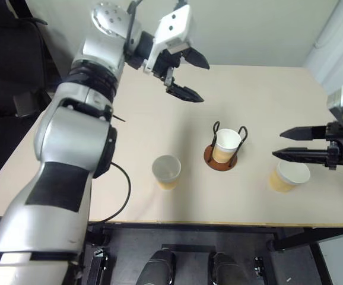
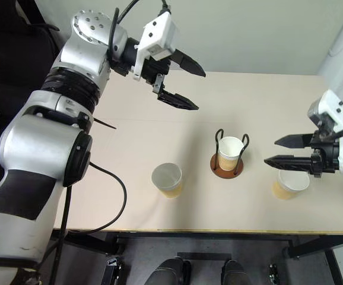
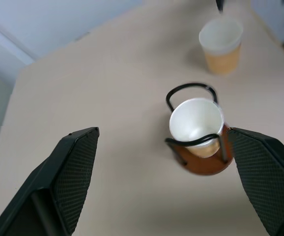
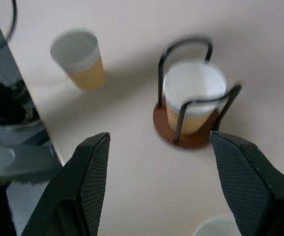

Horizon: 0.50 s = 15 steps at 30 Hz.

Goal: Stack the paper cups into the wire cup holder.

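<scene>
Both grippers open, empty: right gripper (image 1: 291, 143) just above a loose cup (image 1: 288, 176); misaligned closing may topple it.

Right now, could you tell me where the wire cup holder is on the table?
In the left eye view the wire cup holder stands near the table's middle with one paper cup inside, between two loose cups.

bare table (image 1: 159, 127) behind, loose cups (image 1: 167, 172) flanking holder (image 1: 225, 151)
</scene>
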Available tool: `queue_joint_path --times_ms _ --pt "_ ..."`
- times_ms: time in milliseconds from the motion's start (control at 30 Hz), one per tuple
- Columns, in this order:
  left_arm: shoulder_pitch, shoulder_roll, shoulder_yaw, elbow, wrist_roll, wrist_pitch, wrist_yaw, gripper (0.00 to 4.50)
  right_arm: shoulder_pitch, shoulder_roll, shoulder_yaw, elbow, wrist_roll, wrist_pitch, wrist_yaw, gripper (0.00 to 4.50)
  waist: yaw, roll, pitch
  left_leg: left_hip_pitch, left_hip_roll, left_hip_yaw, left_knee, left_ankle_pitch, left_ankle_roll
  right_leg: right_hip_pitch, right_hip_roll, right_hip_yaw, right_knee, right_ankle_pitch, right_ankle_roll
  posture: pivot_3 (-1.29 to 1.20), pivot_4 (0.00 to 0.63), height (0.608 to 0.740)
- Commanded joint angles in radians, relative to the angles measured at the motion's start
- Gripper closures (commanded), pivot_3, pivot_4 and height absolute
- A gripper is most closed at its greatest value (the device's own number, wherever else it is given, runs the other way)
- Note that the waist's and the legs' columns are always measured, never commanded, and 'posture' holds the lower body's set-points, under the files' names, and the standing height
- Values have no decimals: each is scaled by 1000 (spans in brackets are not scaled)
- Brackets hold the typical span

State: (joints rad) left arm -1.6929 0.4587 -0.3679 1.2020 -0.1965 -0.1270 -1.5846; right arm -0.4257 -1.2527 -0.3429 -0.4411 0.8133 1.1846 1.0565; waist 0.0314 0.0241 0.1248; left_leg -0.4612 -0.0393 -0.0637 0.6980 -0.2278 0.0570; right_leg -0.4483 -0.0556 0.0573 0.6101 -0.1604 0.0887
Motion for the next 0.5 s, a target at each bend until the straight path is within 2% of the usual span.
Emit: queue_joint_path --times_ms 33,133,267,367,500 --pt "33 71 -118 -141 -165 69 -30 43 81 -51 -4 -27 -95 -123 14 1230 -1 0 0 0 -1 1 -1 -1 0 -1 0 -1 0 0 0 0 150 740" --pt "104 162 -250 -270 -296 111 -30 43 204 -96 56 -7 -235 -295 50 1230 -3 2 -1 2 -1 0 -1 -2 -1 1 0 -1 0 2 5 0 150 740" --pt "156 256 -360 -420 -453 166 -30 43 269 -111 71 37 -299 -393 84 1230 -7 1 0 3 1 -3 0 -2 -3 2 -1 3 1 4 8 0 150 740" --pt "191 309 -409 -511 -530 194 -30 43 295 -117 87 65 -342 -448 105 1230 -5 1 0 3 1 -3 1 1 -4 2 -2 2 0 5 8 0 150 740" --pt "200 324 -431 -534 -567 209 -30 43 282 -113 131 94 -388 -507 115 1230 -3 1 0 6 0 -2 1 0 -1 7 -2 2 -1 1 1 0 150 740"
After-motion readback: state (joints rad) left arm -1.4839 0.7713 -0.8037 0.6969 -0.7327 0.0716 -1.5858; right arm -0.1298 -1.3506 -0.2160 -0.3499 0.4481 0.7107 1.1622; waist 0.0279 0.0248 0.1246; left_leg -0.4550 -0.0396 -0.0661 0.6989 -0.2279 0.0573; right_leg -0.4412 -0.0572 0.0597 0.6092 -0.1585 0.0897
